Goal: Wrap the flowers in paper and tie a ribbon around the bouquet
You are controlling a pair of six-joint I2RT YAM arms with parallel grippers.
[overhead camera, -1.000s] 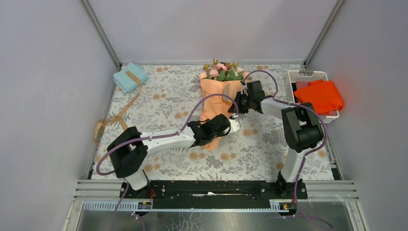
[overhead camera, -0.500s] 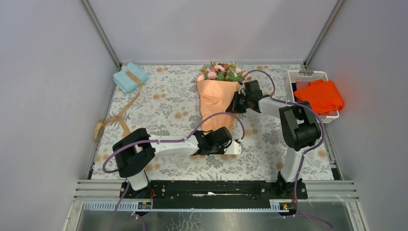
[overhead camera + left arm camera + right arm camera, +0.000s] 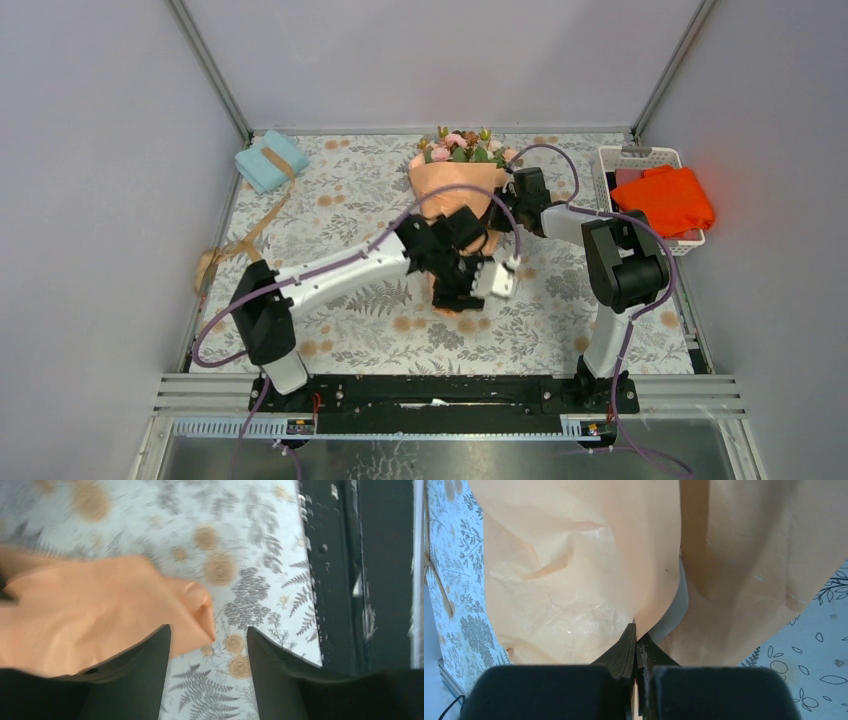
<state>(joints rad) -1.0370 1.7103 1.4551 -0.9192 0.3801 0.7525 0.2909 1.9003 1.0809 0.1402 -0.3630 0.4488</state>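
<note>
The bouquet lies at the back middle of the table, its pink flowers poking out of the peach paper cone. My left arm crosses over the cone's lower half, and my left gripper hovers at the tail. In the left wrist view this gripper stands open, the paper's tail tip lying beside the left finger, not pinched. My right gripper is shut on a fold of the paper at the cone's right side. The tan ribbon lies limp at the far left.
A white basket holding a bright orange cloth stands at the back right. A folded light blue cloth sits at the back left with the ribbon over it. The black base rail runs along the near edge.
My left gripper has opened and let go of the paper tail, and the left arm has risen and swung back over the cone. The right gripper still holds its fold.
</note>
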